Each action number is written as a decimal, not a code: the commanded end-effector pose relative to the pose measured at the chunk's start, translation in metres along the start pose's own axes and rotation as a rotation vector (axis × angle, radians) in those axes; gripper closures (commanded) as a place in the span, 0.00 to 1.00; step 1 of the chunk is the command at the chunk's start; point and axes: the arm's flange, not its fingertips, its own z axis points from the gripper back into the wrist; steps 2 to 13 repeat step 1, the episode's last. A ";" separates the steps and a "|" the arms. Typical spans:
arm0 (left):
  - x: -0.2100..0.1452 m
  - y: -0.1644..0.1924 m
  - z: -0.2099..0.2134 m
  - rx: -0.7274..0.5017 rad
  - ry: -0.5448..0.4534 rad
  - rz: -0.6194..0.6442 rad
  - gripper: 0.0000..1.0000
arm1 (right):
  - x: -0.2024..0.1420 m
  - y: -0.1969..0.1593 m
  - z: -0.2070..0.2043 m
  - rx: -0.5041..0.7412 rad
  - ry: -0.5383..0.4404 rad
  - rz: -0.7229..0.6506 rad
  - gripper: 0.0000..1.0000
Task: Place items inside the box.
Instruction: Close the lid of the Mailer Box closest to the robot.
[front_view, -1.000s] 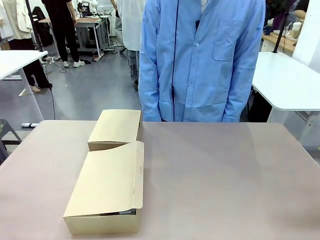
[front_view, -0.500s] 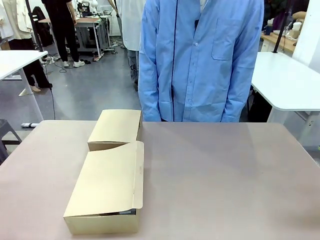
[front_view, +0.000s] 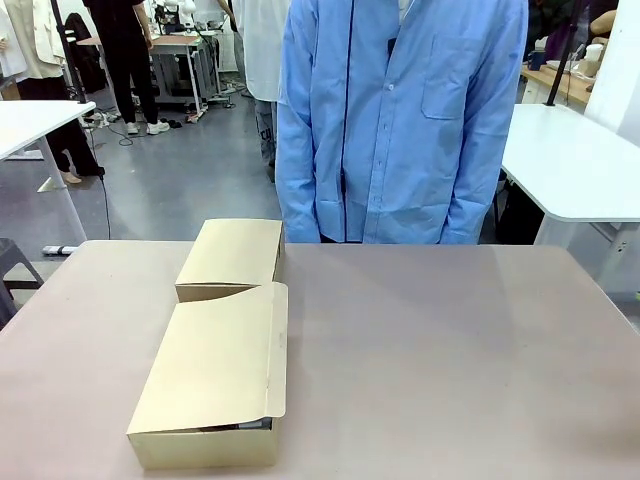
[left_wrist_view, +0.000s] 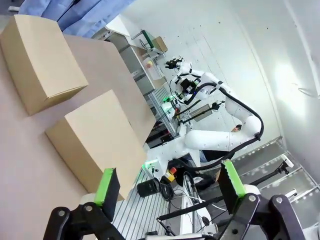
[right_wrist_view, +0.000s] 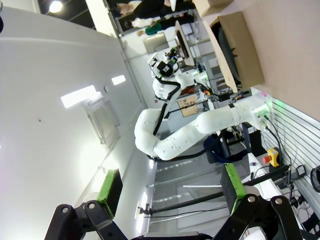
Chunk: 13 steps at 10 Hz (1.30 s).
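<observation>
- Sitting on the table (front_view: 450, 350), the near box (front_view: 212, 375) has its lid flap folded down over the top; a thin gap at the front edge shows something dark inside, too little to identify.
- Just behind it, touching or nearly so, a second box (front_view: 232, 258) is closed.
- A person in a blue shirt (front_view: 400, 120) stands at the far edge.
- Left gripper (left_wrist_view: 167, 182): green-padded fingers spread apart, holding nothing.
- Right gripper (right_wrist_view: 170, 187): fingers likewise apart and empty.
</observation>
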 end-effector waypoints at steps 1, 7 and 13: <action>-0.004 0.001 -0.001 -0.003 -0.002 -0.013 0.00 | -0.002 0.004 0.000 0.012 0.001 0.008 0.00; -0.004 0.001 -0.001 -0.003 -0.002 -0.013 0.00 | -0.002 0.004 0.000 0.012 0.001 0.008 0.00; -0.004 0.001 -0.001 -0.003 -0.002 -0.013 0.00 | -0.002 0.004 0.000 0.012 0.001 0.008 0.00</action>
